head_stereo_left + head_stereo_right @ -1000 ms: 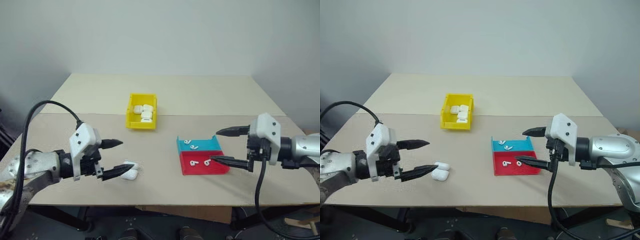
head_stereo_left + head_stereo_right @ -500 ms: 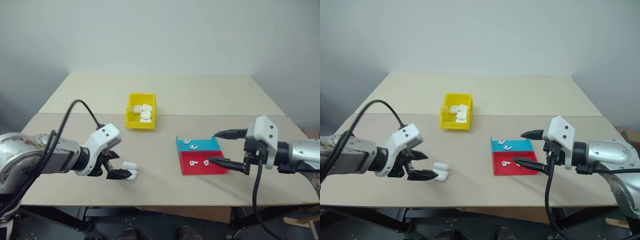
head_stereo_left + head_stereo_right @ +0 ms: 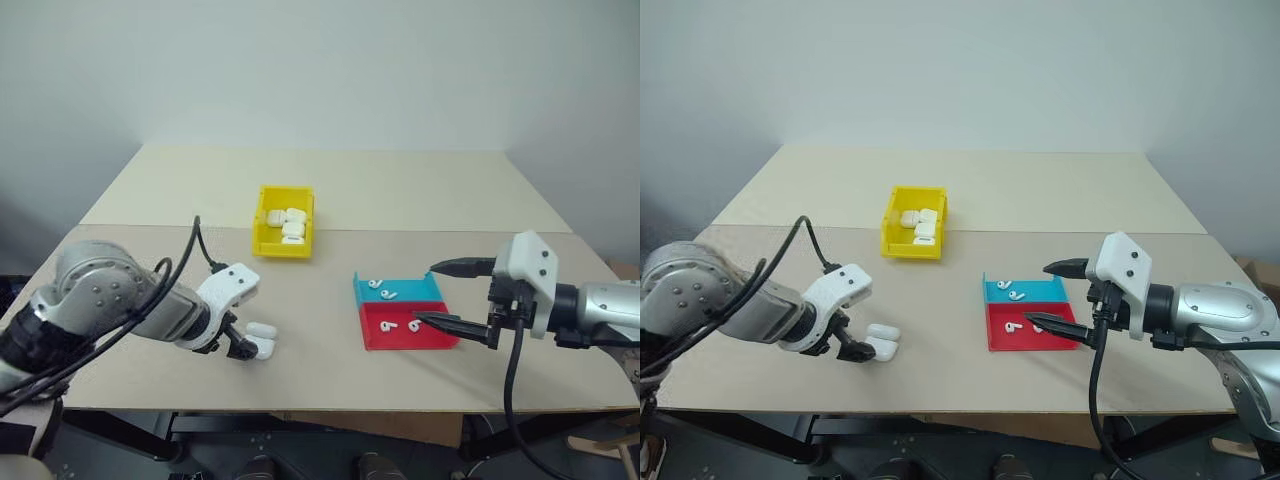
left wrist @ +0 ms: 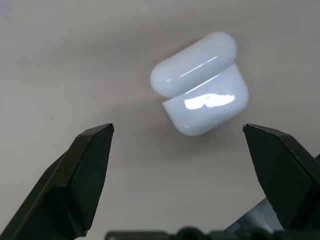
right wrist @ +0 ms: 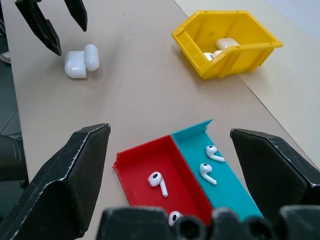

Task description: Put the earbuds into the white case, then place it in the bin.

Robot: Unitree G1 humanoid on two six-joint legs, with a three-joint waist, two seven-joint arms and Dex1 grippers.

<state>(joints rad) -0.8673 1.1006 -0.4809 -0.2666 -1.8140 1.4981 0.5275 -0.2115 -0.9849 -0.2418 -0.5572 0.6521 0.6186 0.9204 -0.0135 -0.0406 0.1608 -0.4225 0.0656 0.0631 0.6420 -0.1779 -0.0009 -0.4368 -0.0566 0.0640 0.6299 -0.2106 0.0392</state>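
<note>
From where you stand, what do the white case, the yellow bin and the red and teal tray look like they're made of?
The white case: glossy hard plastic, judging by its sharp bright highlights and smooth rounded shell. The yellow bin: likely moulded plastic, with even colour, thick rigid walls and a soft sheen. The red and teal tray: probably thin plastic, matte, with crisp upright edges; printed plastic is possible, but that cannot be told.

The white case (image 4: 200, 85) is glossy white with bright highlights, its lid ajar, lying on a plain pale beige bench (image 3: 330, 180). The bin (image 3: 283, 222) is bright yellow and holds several white cases (image 3: 288, 224). The tray (image 5: 185, 170) is half red, half teal; the earbuds (image 5: 206, 162) on it are white, with what seem to be dark tips. Both the left claw (image 4: 177, 132) and the right claw (image 5: 170, 150) have black fingers on white housings.
</note>
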